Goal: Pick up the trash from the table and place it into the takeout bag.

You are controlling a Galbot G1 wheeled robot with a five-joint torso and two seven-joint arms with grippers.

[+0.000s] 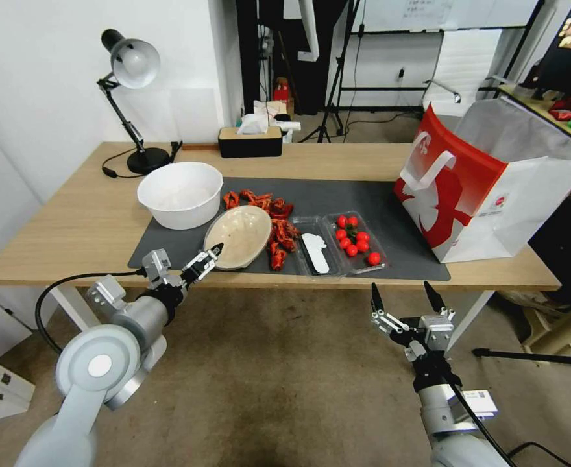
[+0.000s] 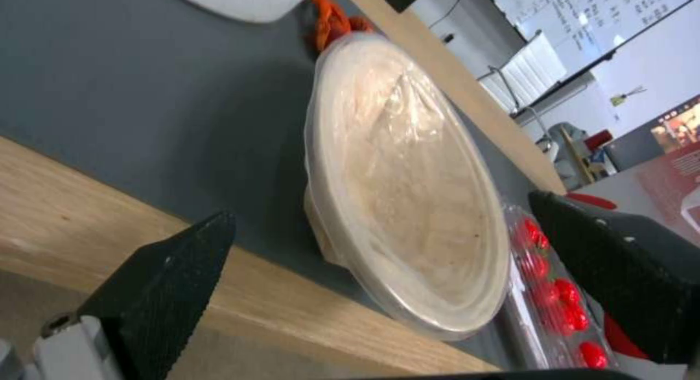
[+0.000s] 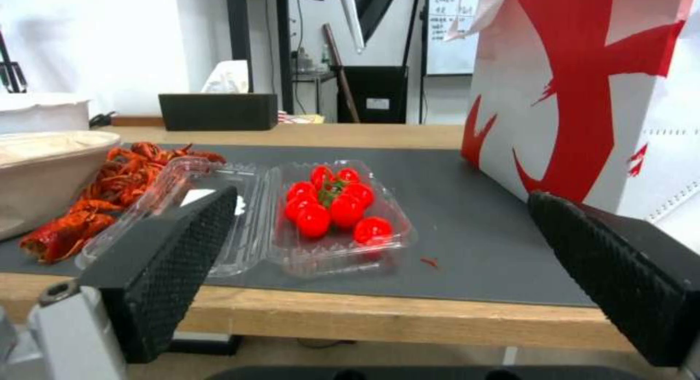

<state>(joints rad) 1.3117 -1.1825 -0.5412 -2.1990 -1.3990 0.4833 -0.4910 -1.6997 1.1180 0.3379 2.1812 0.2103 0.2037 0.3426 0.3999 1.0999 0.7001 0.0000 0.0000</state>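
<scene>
Nearest, the right gripper (image 1: 407,299) is held in front of the table (image 1: 71,220) edge, its ribbed black fingers (image 3: 175,259) spread apart. The left gripper (image 1: 206,259), also spread, is poised at the rim of the beige shallow bowl (image 1: 239,237), an oval dish covered in clear film. Beside it, a clear hinged plastic tray (image 1: 340,245) holds red tomatoes (image 1: 353,240), next to scattered red crayfish shells (image 1: 274,224). Farther back stand a round white bowl (image 1: 180,194) and, to the right, the glossy red-and-white takeout bag (image 1: 486,181).
</scene>
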